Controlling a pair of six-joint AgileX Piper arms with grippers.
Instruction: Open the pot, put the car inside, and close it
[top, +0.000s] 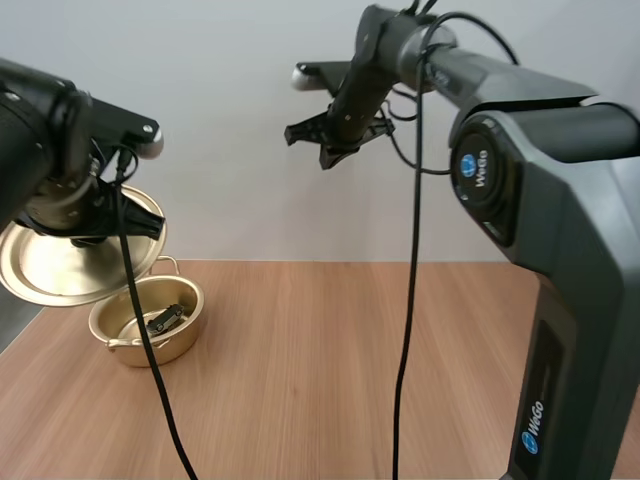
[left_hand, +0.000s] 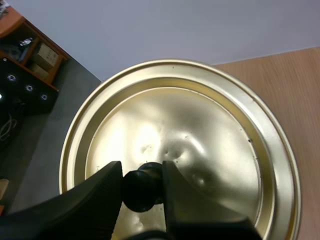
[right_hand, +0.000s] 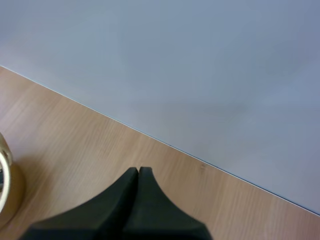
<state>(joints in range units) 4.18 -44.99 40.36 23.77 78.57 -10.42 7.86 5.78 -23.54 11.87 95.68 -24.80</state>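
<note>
A small gold pot stands open at the table's left, with a dark toy car lying inside it. Above and left of the pot hangs the gold lid, tilted, held by my left gripper. In the left wrist view the left gripper is shut on the lid's black knob, and the lid spreads wide behind it. My right gripper is raised high over the table's middle, fingers together in the right wrist view, holding nothing.
The wooden table stretches to the right of the pot. The pot's rim shows beside the right gripper's fingers in the right wrist view. The table's left edge runs close to the pot.
</note>
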